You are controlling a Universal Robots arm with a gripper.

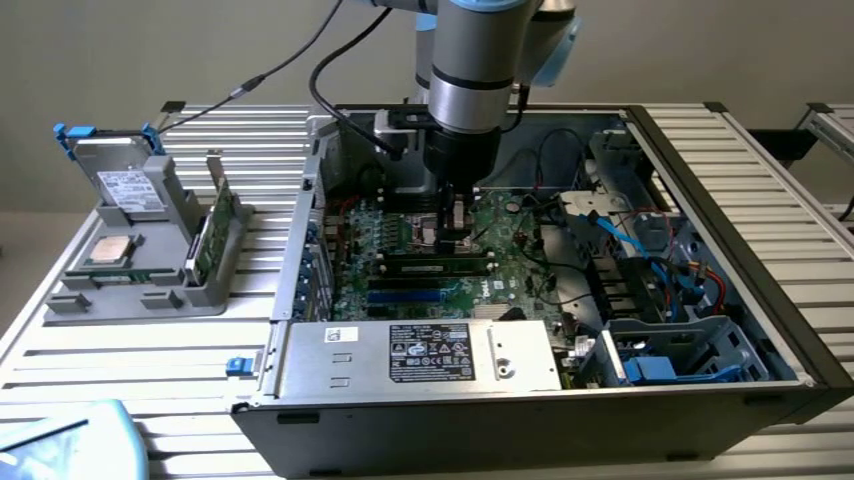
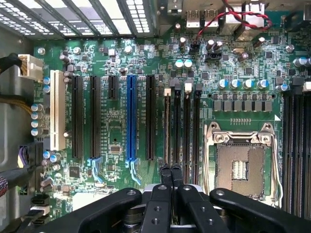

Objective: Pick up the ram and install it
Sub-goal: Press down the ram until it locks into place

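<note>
Down inside the open computer case (image 1: 534,440), my one hand (image 2: 170,169) sits with its two fingers pressed together and nothing pinched between them. The tips are right over the bank of narrow black slots (image 2: 187,131) beside the empty processor socket (image 2: 238,167).

The ram (image 1: 434,266) appears to be standing in one of those slots already. From the exterior view it is a dark green stick on edge, just on the near side of the hand. Its long axis runs across the board from the exterior view's left to the exterior view's right. Through the wrist camera I read it as the thin brownish line in the slot (image 2: 167,131) directly ahead of the fingertips, lengthwise along the slot. So the stick lies straight below and in front of the hand, in line with the closed fingers. I cannot tell whether the tips are touching its top edge or are just above it.

Counts:
- One arm and one hand.
- Four slots in this bank, as far as I can make out.
- One empty socket.
- Two green sticks in all: the one in the board, and a second (image 1: 214,225) upright in the grey rack (image 1: 134,295) out on the bench (image 1: 134,350), well apart from the hand.
- One square processor (image 1: 110,250) (silver-topped, not my concern) lying on that rack.
</note>
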